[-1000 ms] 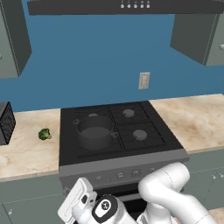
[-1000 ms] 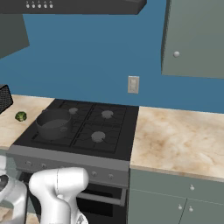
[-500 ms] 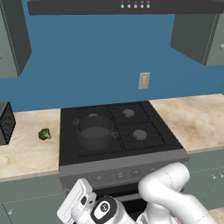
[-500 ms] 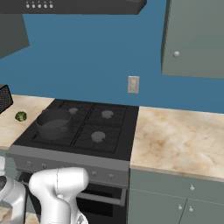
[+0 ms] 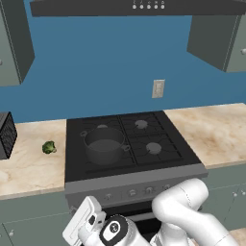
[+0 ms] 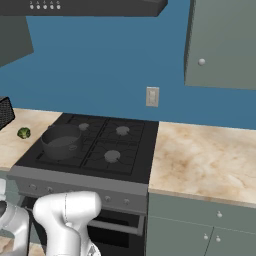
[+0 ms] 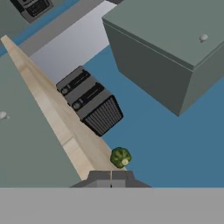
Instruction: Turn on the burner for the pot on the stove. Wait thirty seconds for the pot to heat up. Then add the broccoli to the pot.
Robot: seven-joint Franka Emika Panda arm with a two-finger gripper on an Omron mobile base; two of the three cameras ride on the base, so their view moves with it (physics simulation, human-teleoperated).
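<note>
- The broccoli (image 5: 48, 147) is seen on the counter (image 5: 29, 168), at nine o'clock from the pot (image 5: 104, 145).
- The pot is set on the stove's (image 5: 129, 144) front-left burner.
- The gripper (image 7: 111, 176) is held low, jaws together, nothing gripped.

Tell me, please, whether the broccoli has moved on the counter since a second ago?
No. The broccoli lies in the same spot left of the stove, beside the black toaster.

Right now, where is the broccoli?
In the left base view the broccoli lies on the counter left of the stove, between the pot and a black toaster.
</note>
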